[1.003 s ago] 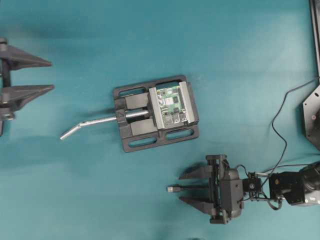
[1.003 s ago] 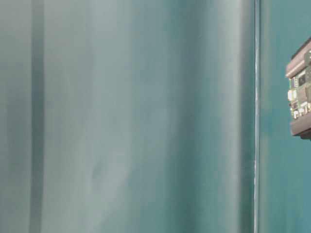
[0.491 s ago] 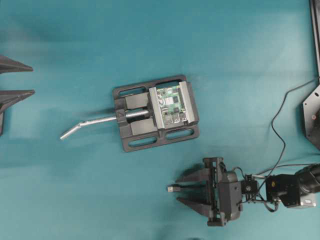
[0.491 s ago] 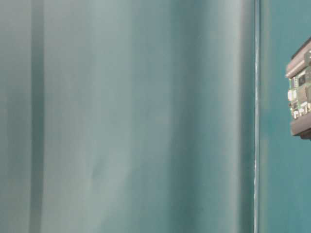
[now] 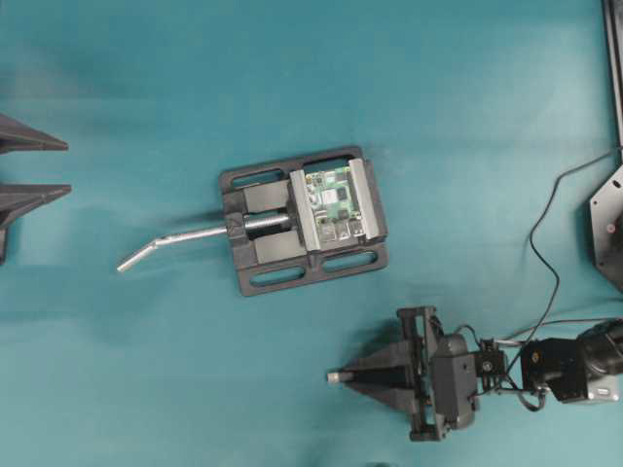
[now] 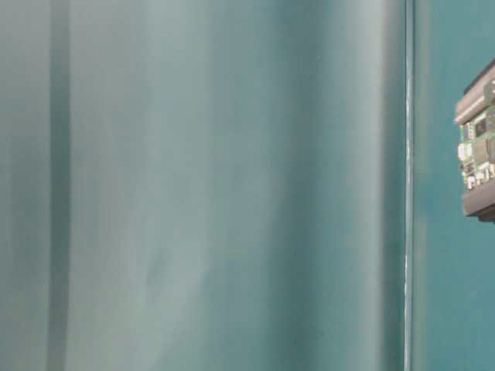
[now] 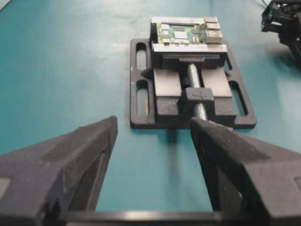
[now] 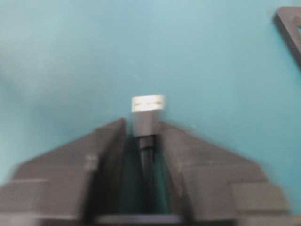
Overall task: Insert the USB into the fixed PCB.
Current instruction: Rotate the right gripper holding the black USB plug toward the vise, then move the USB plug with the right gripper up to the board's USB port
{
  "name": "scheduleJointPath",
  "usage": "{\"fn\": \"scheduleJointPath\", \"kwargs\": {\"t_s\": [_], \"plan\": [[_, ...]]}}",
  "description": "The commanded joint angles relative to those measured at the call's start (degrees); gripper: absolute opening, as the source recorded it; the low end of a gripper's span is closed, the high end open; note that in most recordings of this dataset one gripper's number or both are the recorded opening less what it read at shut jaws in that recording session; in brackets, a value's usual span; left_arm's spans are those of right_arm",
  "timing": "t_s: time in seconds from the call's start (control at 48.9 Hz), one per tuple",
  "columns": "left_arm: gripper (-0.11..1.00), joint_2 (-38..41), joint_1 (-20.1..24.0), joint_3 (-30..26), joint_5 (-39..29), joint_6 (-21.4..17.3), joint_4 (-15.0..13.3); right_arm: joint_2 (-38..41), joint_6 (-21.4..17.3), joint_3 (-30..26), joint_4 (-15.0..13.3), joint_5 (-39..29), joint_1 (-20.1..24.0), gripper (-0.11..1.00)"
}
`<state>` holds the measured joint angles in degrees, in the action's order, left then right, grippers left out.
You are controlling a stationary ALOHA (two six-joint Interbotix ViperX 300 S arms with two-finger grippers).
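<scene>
The green PCB sits clamped in a black vise at the table's middle; it also shows in the left wrist view and at the right edge of the table-level view. My right gripper is shut on the USB plug, below and right of the vise, silver tip pointing left. In the right wrist view the plug sticks out between the closed fingers, its black cable running back. My left gripper is open and empty at the far left edge, and in its wrist view it faces the vise.
The bent silver vise handle reaches left from the vise. My right arm's thin black cable loops along the right side near a black base plate. A pale blurred surface fills most of the table-level view.
My right gripper's fingers closed onto the USB plug; they stood apart around it before. My left gripper drew back left, then held.
</scene>
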<state>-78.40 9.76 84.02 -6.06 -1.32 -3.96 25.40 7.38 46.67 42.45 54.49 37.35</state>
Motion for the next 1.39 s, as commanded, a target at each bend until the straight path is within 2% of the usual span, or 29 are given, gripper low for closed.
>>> {"fn": "scheduleJointPath", "kwargs": {"t_s": [0.0, 0.43, 0.635, 0.88, 1.003, 1.105, 1.187, 1.249, 1.372], "plan": [[0.68, 0.44, 0.00, -0.79, -0.18, 0.62, 0.26, -0.79, -0.09, 0.09, 0.18, -0.44, -0.26, 0.19], [0.68, 0.44, 0.00, -1.23, -2.37, 0.62, 0.26, -0.79, -0.09, 0.09, 0.35, -0.88, -0.88, 0.19], [0.68, 0.44, 0.00, -1.23, -2.37, 0.62, 0.26, -0.79, -0.18, -0.35, 0.62, 1.05, -1.76, 0.19], [0.68, 0.44, 0.00, -1.23, -2.37, 0.62, 0.26, -0.88, 0.09, -2.81, 5.19, 6.59, -1.41, 0.19], [0.68, 0.44, 0.00, -1.23, -2.37, 0.62, 0.26, -0.88, 2.46, -4.75, 9.32, 10.11, -1.05, 0.19], [0.68, 0.35, 0.00, -1.23, -2.37, 0.62, 0.26, -0.88, 6.77, -6.86, 14.68, 11.69, -0.62, 0.19], [0.68, 0.35, 0.00, -1.23, -2.37, 0.62, 0.26, -0.79, 11.34, -8.70, 19.86, 13.01, -0.09, 0.19], [0.68, 0.35, 0.00, -1.23, -2.37, 0.62, 0.26, -0.79, 15.47, -9.93, 24.96, 14.77, 0.53, 0.19], [0.68, 0.35, 0.00, -1.23, -2.37, 0.62, 0.35, -0.88, 20.21, -11.78, 34.54, 19.51, 1.67, 0.19]]}}
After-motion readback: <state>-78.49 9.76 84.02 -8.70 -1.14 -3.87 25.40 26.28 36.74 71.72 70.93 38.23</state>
